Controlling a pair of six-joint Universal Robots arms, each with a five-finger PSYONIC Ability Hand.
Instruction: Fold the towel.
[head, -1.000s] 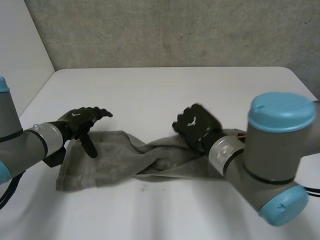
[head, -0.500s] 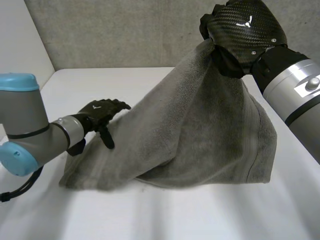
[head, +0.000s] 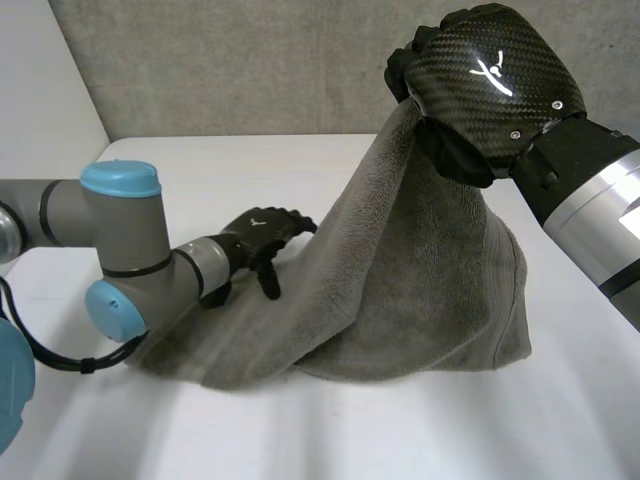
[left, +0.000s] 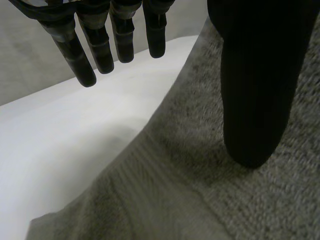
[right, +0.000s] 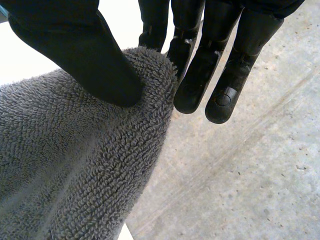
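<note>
While one end of the grey towel (head: 420, 280) is held high above the white table (head: 300, 165), the rest is draped down like a tent, with its lower edge and the end nearer the left arm lying on the tabletop. A grey wall (head: 250, 60) is seen behind the table.

The raised end is gripped by the right hand (head: 490, 90). In the right wrist view, a rounded fold of the towel (right: 75, 165) is pinched between the thumb (right: 75, 50) and the fingers (right: 197, 75).

The left hand (head: 262, 232) is seen low at the far edge of the part of the towel that lies on the table. Nothing is grasped by it. In the left wrist view its fingers (left: 100, 45) are stretched out straight over the bare table (left: 75, 130), just past the towel's edge. Its thumb (left: 255, 75) is pointed down at the towel (left: 175, 200), though whether the tip is pressed on the cloth cannot be told.
</note>
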